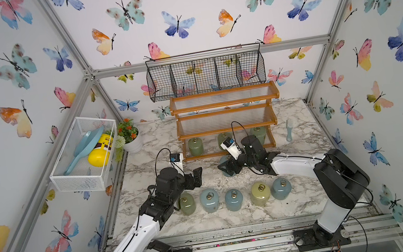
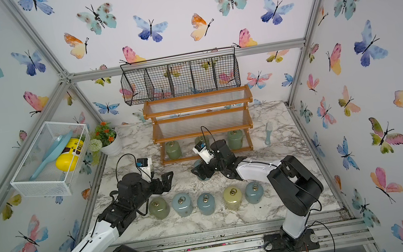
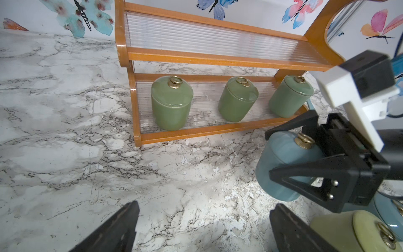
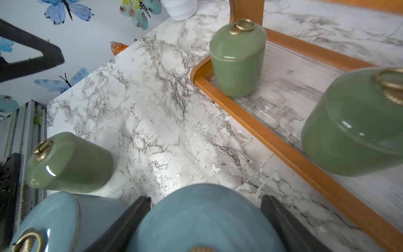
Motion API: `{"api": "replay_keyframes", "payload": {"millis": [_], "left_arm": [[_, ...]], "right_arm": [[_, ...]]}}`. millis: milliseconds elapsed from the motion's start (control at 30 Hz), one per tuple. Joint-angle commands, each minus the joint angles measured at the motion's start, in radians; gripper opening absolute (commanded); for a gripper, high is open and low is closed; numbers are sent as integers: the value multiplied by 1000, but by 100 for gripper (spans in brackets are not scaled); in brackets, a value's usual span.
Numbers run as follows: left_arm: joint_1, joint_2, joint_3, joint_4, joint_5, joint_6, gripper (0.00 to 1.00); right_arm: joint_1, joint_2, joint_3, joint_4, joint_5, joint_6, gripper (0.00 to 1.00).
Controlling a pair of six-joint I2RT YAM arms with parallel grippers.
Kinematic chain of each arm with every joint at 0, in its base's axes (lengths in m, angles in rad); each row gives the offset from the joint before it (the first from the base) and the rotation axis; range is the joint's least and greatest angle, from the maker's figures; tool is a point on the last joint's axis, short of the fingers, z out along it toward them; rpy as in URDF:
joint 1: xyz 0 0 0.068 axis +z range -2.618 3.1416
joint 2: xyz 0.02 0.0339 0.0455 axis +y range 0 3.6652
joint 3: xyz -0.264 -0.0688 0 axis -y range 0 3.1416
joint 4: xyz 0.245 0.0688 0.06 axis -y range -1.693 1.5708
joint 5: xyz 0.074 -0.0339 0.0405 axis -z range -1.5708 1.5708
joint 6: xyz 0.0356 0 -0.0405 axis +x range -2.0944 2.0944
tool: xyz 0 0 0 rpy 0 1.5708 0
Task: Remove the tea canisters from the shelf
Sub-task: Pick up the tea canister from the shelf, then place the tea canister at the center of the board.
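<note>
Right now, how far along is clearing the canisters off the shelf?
Done: five canisters stand in a row on the table. In hand: the right jaws are shut on a blue canister just in front of the shelf. Left: three green canisters on its bottom tier; the upper tiers hold none. The left jaws are open, holding nothing.

No legible text, yellow bottle label (image 1: 104,145) too blurred
</note>
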Motion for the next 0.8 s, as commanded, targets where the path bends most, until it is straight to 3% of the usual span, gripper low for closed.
{"api": "replay_keyframes", "payload": {"millis": [0, 767], "left_arm": [[5, -11, -10, -13, -14, 3, 99], [4, -16, -7, -30, -18, 10, 99]], "right_arm": [[13, 10, -11, 123, -2, 35, 60], [20, 128, -11, 140, -82, -95, 62]]}}
